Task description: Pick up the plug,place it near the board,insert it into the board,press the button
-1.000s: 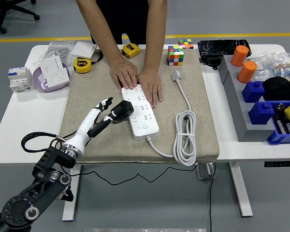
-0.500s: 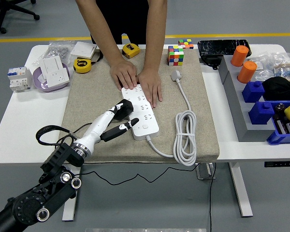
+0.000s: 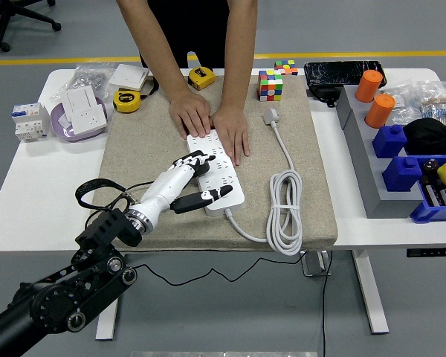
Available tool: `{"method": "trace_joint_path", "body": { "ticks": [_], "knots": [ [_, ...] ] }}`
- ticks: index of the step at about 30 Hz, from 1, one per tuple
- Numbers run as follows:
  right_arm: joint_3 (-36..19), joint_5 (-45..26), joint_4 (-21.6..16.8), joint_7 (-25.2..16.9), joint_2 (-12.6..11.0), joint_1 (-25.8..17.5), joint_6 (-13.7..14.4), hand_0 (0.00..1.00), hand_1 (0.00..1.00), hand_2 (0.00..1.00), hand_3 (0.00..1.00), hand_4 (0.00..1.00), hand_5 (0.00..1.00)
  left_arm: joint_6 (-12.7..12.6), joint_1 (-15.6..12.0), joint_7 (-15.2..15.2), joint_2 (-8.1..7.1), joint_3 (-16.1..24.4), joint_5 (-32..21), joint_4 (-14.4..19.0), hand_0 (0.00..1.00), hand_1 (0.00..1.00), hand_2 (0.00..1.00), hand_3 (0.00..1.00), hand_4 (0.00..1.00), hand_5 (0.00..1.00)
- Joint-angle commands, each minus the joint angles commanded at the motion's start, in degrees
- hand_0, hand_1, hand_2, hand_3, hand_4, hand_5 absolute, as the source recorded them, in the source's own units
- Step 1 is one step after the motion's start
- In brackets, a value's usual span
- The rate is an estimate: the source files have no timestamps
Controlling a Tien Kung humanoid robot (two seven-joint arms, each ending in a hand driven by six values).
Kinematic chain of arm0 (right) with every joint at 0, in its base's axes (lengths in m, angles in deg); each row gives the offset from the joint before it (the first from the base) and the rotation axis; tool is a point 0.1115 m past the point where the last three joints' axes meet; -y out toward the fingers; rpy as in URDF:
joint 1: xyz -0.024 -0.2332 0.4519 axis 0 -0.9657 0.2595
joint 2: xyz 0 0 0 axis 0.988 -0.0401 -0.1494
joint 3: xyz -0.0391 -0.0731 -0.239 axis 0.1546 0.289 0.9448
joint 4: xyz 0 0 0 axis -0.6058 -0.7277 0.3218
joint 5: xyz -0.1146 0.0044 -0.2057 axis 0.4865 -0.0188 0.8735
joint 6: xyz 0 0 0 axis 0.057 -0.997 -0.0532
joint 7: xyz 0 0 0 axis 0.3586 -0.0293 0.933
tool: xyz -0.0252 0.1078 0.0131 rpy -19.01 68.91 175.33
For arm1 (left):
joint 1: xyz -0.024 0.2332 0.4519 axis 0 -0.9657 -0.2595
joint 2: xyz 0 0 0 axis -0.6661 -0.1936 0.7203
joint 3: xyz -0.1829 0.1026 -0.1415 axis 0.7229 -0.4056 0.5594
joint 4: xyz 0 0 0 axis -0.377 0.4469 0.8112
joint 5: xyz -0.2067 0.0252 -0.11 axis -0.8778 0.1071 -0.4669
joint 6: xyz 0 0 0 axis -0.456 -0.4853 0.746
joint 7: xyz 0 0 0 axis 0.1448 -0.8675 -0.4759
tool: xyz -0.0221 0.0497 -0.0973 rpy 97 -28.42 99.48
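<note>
Two hands of a person pin the power strip's far end on the worktop's mat. Its long axis runs away from the robot — the left robot hand lies over its near-left part, fingers loosely spread; whether it grips the plug I cannot tell.

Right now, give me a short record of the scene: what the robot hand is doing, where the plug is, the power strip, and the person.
left hand: over the near left part of the power strip, fingers loosely spread over the plug
plug: black, under the left hand, at the strip's sockets; seating cannot be told
power strip: white, on the beige mat, cord coiled to its right
person's hands: both flat on the strip's far end
right hand: not in view
</note>
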Motion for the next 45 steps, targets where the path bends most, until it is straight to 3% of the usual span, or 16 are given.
{"method": "trace_joint_path", "body": {
  "ticks": [11, 18, 21, 25, 26, 28, 33, 45],
  "knots": [
    [0.55, 0.62, 0.00, 0.08, -0.08, -0.12, 0.10, 0.771, 0.773, 0.771, 0.839, 0.998, 0.998, 0.82, 2.28, -1.64, 0.25, -3.05, 3.93, -0.71, 0.998, 0.998, 0.964, 0.946, 0.998, 0.998],
    [0.44, 0.63, 0.00, 0.09, -0.14, -0.16, 0.14, 0.772, 0.773, 0.771, 0.837, 0.998, 0.998, -0.37, 2.92, -2.22, 0.21, -1.93, 10.09, 2.13, 0.998, 0.998, 0.960, 0.940, 0.998, 0.998],
    [0.49, 0.53, 0.00, 0.09, -0.14, -0.14, 0.13, 0.771, 0.772, 0.771, 0.839, 0.998, 0.998, -0.54, 3.43, -3.62, 0.02, -0.98, 14.08, 2.38, 0.998, 0.998, 0.965, 0.875, 0.998, 0.998],
    [0.63, 0.26, 0.00, 0.06, -0.11, -0.16, 0.07, 0.771, 0.772, 0.771, 0.839, 0.998, 0.998, 0.91, 3.93, -6.38, -0.40, 0.04, 18.10, 0.70, 0.998, 0.998, 0.965, 0.875, 0.998, 0.998],
    [0.62, 0.19, 0.00, 0.05, -0.11, -0.17, 0.08, 0.771, 0.771, 0.770, 0.839, 0.998, 0.998, 1.29, 4.06, -7.00, -0.59, 0.07, 19.03, 0.19, 0.998, 0.998, 0.965, 0.804, 0.998, 0.998],
    [0.50, 0.20, 0.00, 0.09, -0.11, -0.17, 0.11, 0.771, 0.771, 0.770, 0.839, 0.998, 0.998, 2.28, 4.33, -8.06, -1.05, -0.04, 20.40, -0.89, 0.998, 0.998, 0.965, 0.804, 0.998, 0.998],
    [0.19, 0.22, 0.00, 0.10, -0.14, -0.18, 0.20, 0.771, 0.770, 0.770, 0.838, 0.998, 0.998, 2.75, 4.64, -8.45, -1.96, -0.32, 20.53, -1.92, 0.998, 0.998, 0.945, 0.788, 0.998, 0.998],
    [0.22, -0.01, 0.00, 0.03, -0.16, 0.25, 0.22, 0.769, 0.771, 0.770, 0.838, 0.998, 0.998, 3.32, 5.74, -8.03, -1.17, -2.54, 19.55, -2.27, 0.998, 0.998, 0.940, 0.779, 0.998, 0.998]
  ]
}}
